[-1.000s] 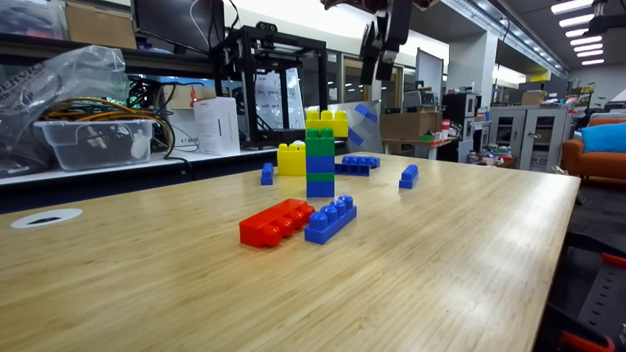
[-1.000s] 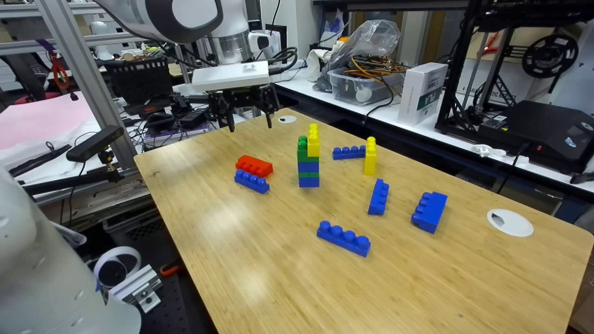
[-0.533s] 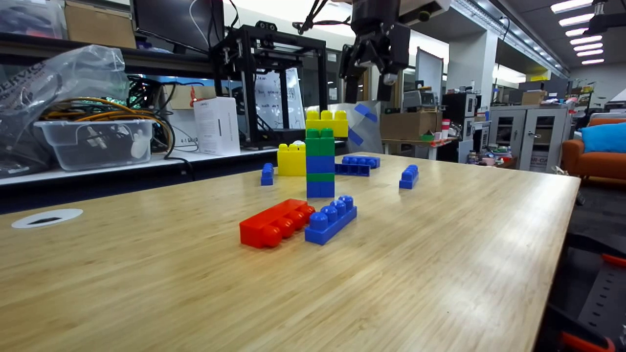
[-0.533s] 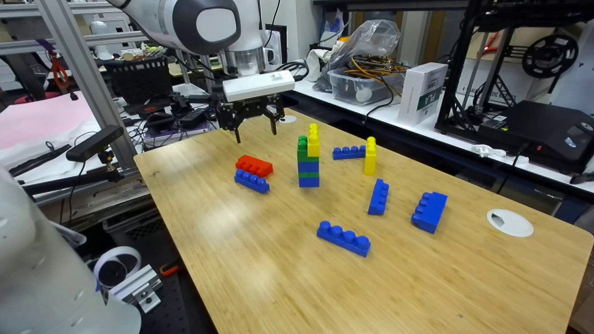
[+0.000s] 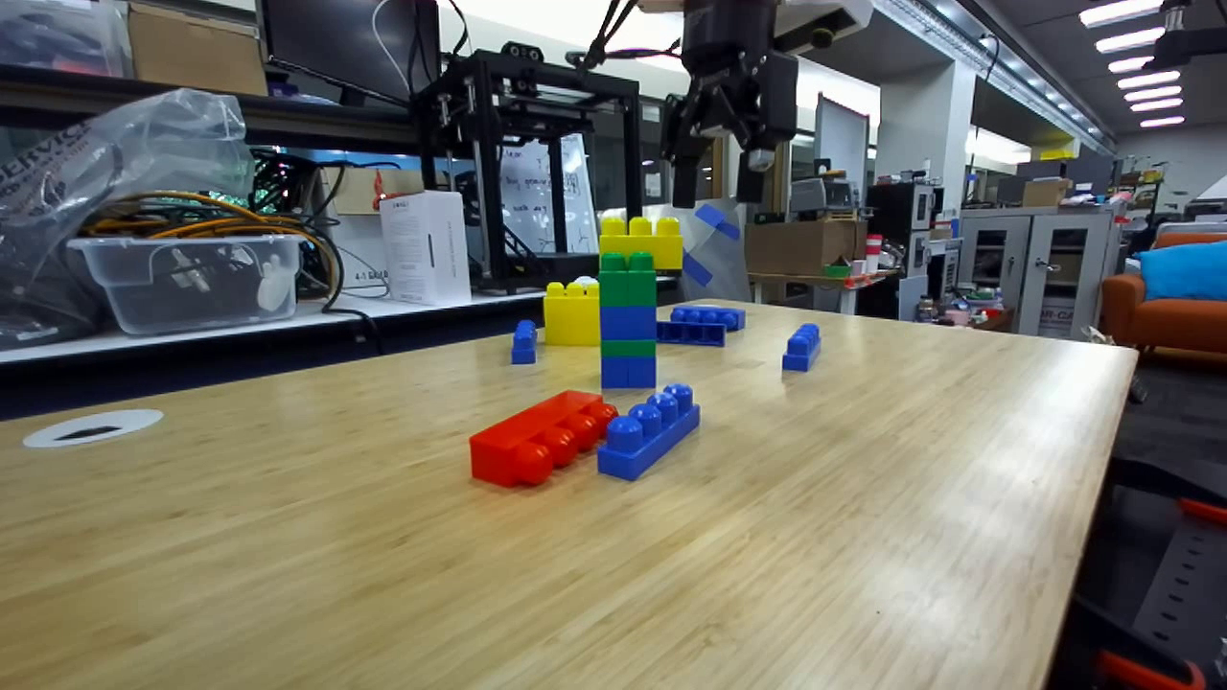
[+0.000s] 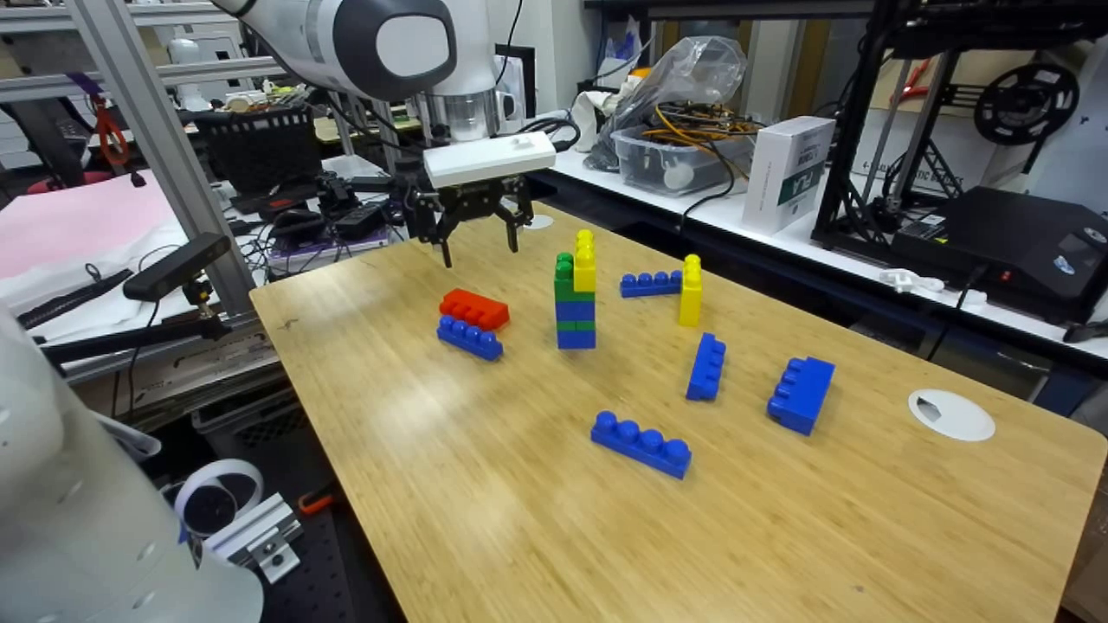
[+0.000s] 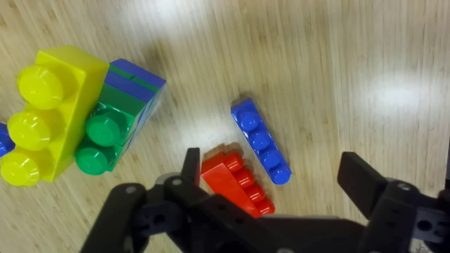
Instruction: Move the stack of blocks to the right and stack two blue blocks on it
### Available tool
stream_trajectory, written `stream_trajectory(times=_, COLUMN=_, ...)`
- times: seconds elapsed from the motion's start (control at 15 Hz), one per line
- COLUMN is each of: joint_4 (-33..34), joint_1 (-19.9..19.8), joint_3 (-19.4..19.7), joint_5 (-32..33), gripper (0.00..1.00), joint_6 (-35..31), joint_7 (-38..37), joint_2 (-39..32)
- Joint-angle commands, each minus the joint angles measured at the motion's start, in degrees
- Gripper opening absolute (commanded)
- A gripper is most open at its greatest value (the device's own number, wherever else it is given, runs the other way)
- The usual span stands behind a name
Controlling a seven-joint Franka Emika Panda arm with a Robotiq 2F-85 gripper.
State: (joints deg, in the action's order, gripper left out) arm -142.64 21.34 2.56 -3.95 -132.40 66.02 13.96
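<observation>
The stack of blocks (image 6: 576, 312) stands upright on the table, blue and green bricks with a yellow one on top set off to one side. Several blue blocks lie around it; which two are meant cannot be told. One blue block (image 6: 468, 338) rests beside the red brick, and another blue block (image 6: 641, 445) lies farther off in that exterior view. My gripper (image 6: 480, 253) hangs above the table, open and holding nothing, apart from the stack. In the wrist view the nearest blue block (image 7: 261, 140) shows below and between the spread fingers (image 7: 362, 182), with the stack (image 7: 132, 86) at left.
A long red brick (image 6: 474, 310) lies close to the nearest blue block, partly behind my left finger in the wrist view. A lone yellow brick (image 6: 690, 292) stands behind the stack. More blue bricks (image 6: 801, 395) lie toward the table's far end. A shelf holds a white box (image 6: 789, 175).
My gripper has come down toward the table and nearer the red brick and its neighbouring blue block, slowing in the last half second. It stays open. The bricks have not moved.
</observation>
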Motion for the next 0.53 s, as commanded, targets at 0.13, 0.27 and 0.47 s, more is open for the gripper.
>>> stream_trajectory(times=0.13, joint_4=0.0, joint_1=-1.5, joint_3=-3.6, joint_5=-3.2, gripper=1.00, joint_6=-3.3, joint_7=5.2, joint_2=-3.2)
stream_trajectory(times=0.27, joint_4=0.4, joint_1=-0.9, joint_3=-5.4, joint_5=-4.9, gripper=1.00, joint_6=-5.6, joint_7=8.9, joint_2=-6.2)
stream_trajectory(times=0.47, joint_4=1.3, joint_1=-1.1, joint_3=-9.2, joint_5=-5.3, gripper=1.00, joint_6=-9.4, joint_7=13.3, joint_2=-11.7)
